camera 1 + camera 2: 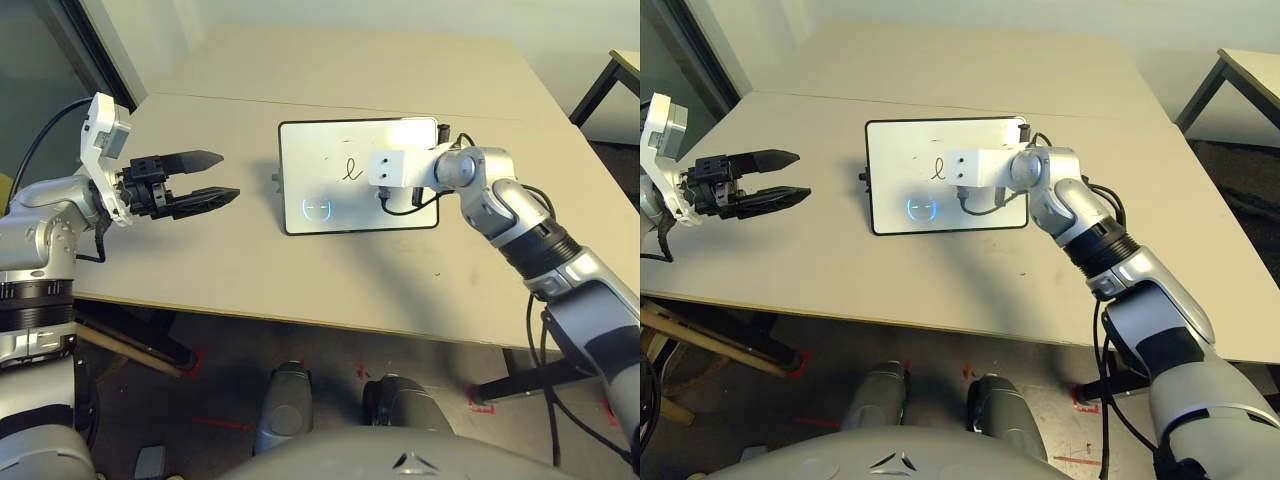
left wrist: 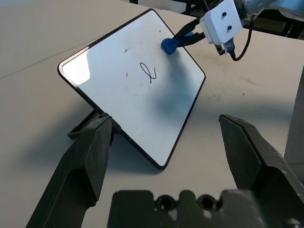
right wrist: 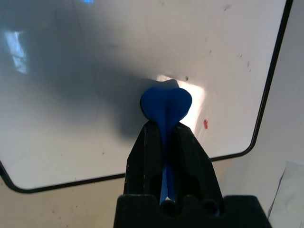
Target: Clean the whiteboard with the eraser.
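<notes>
The whiteboard (image 1: 330, 190) has a smooth, glossy face that throws back bright glare, set in a thin dark frame that looks like plastic, while the eraser (image 3: 166, 107) looks smooth and soft-surfaced, with only a dull sheen. The counter (image 1: 230, 260) beneath has a flat, matt, laminate-like top with a few specks. The arms (image 1: 560, 275) show satin, metallic-looking silver shells with ribbed black bands, the wrist housing (image 1: 402, 168) looks like smooth matt white plastic, and the left hand (image 1: 180, 185) has dark, matt, plastic-looking fingers.
</notes>
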You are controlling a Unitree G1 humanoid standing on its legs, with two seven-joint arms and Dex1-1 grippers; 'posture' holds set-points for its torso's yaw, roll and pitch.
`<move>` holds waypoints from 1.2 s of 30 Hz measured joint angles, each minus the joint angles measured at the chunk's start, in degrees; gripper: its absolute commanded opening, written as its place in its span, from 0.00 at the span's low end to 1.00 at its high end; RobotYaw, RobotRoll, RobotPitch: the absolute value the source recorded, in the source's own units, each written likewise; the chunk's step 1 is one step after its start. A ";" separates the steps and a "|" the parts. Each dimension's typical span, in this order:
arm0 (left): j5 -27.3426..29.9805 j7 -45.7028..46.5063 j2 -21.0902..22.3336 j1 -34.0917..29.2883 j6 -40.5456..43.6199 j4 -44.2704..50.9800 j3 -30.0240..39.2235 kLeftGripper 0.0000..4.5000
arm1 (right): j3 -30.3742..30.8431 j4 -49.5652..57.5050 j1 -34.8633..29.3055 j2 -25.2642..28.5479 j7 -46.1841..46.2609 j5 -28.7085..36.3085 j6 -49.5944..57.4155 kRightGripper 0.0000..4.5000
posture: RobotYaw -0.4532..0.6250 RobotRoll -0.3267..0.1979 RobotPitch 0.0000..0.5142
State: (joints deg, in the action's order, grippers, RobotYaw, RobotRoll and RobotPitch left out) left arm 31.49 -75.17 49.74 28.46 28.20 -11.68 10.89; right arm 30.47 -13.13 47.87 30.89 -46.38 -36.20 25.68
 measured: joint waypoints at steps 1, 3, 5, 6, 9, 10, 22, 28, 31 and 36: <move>0.00 0.00 0.00 0.00 0.00 -0.01 -0.02 1.00 | -0.03 0.31 -0.20 0.17 -0.10 0.00 0.01 0.02 | 0.74 0.62 0.06; 0.00 -0.01 0.00 0.00 0.00 -0.02 -0.10 1.00 | -0.04 0.75 -0.58 0.35 -0.31 -0.03 0.05 0.02 | 0.74 0.62 0.06; 0.00 -0.01 0.00 0.00 0.00 -0.08 -0.14 1.00 | -0.11 1.35 -1.01 0.55 -0.63 -0.04 0.22 0.02 | 0.74 0.62 0.06; 0.00 -0.02 0.00 0.00 0.00 -0.13 -0.14 1.00 | -0.25 1.65 -1.11 0.58 -0.97 0.02 0.60 0.02 | 0.74 0.62 0.06; 0.00 -0.03 0.00 0.01 0.00 -0.23 -0.15 1.00 | -0.85 3.50 -1.41 0.42 -3.24 0.76 2.61 0.02 | 0.74 0.62 0.06; 0.00 -0.02 0.00 0.01 0.00 -0.26 -0.15 1.00 | -1.27 4.74 -1.52 -0.08 -4.42 1.37 3.68 0.02 | 0.74 0.62 0.06; 0.00 -0.02 0.00 0.08 0.00 -0.26 -0.17 1.00 | -0.43 14.26 -1.51 -2.85 -8.30 1.30 8.04 0.02 | 0.75 0.62 0.05; 0.00 -0.03 0.00 0.08 0.00 -0.27 -0.17 1.00 | 1.97 13.73 -1.51 -3.98 -7.73 -0.45 7.54 0.02 | 0.75 0.62 0.04; -0.01 -0.03 0.00 0.11 -0.01 -0.29 -0.18 1.00 | 2.95 11.29 -1.46 -5.60 -6.45 -1.28 6.83 0.02 | 0.75 0.62 0.04; -0.01 -0.02 0.01 0.17 -0.01 -0.33 -0.18 1.00 | 3.85 7.69 -0.66 -7.38 -4.89 -2.61 5.87 0.02 | 0.75 0.62 0.04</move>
State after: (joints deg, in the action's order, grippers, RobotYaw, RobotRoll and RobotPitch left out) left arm 31.48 -75.19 49.74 28.63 28.19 -12.01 10.72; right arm 34.32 -5.44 47.21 23.51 -51.27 -38.81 31.55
